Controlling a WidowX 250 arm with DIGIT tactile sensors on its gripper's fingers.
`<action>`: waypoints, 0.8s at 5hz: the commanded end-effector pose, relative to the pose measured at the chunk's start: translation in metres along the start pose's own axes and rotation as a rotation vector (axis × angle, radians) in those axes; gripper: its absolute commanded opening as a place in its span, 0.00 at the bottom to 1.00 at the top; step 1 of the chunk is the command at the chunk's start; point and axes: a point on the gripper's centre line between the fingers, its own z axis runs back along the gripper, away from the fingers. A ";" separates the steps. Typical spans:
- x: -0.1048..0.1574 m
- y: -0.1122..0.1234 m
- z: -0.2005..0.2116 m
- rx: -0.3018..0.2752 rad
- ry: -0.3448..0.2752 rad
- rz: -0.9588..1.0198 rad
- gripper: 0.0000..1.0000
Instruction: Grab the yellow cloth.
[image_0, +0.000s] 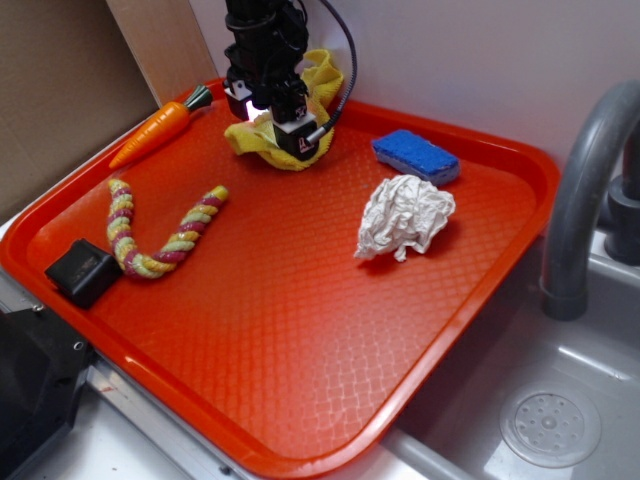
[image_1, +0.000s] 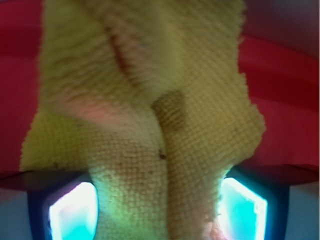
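The gripper (image_0: 283, 128) hangs low at the far edge of the tray, its black body covering much of the yellow cloth (image_0: 262, 143), and in the wrist view the fabric runs down between the two glowing cyan fingers (image_1: 75, 212) — they appear closed on a vertical fold of it, the terry weave bunched tight in the gap and filling nearly the whole frame. From the exterior view the cloth shows on both sides of the gripper: a lower flap sagging onto the tray floor to the left and beneath the fingers, and a ruffled edge rising behind the arm near the back wall. A black cable loops from the arm down toward the gripper's right side. Just right of the cloth, near the tray's far rim, lies a blue sponge (image_0: 416, 156), and in front of that a crumpled white paper wad (image_0: 404, 217), close to the sponge. Left of the gripper an orange toy carrot (image_0: 155, 131) rests along the tray's raised rim, green top pointing toward the arm. Nearer the front left, a yellow-and-pink braided rope (image_0: 150, 235) curves in a hook shape, its bend beside a small black block (image_0: 83, 271). The red tray (image_0: 300, 360) sits beside a grey sink (image_0: 560, 420) — a curved grey faucet (image_0: 585, 190) rises at the right.
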 end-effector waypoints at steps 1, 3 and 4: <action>0.017 0.018 0.017 -0.020 -0.187 0.040 1.00; 0.025 0.013 0.011 -0.024 -0.153 0.029 1.00; 0.029 0.006 0.020 -0.061 -0.162 0.033 1.00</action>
